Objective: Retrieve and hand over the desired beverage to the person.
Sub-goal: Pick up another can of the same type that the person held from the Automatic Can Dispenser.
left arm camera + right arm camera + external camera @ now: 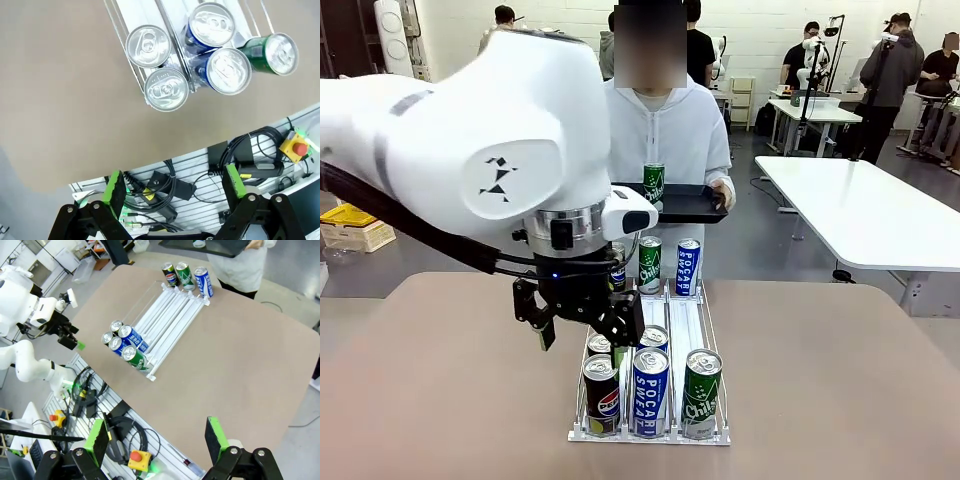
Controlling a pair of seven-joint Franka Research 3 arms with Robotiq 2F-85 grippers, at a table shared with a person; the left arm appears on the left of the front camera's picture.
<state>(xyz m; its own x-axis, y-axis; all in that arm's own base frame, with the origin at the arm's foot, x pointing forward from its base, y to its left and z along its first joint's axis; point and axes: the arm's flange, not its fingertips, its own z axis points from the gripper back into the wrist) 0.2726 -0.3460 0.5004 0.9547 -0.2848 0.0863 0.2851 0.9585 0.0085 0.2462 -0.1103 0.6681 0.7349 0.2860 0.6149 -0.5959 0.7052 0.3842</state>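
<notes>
The left arm (470, 130) is built of fat, rounded, glossy white links, with a small black angular logo (498, 178) printed on the shell nearest the camera. A silver ring (565, 218) joins the last link to the wrist, where a white box-shaped camera housing (625, 215) sits and a tiny blue light (554, 275) glows. A black cable (410, 225) runs along the underside. The left gripper (174, 187) and the right gripper (156, 439) look alike: black hinged linkages with round pivot pins, each with 2 fingers faced in bright green pads (114, 192). The person (665, 130) wears a white hooded jacket (695, 140) with long sleeves.
</notes>
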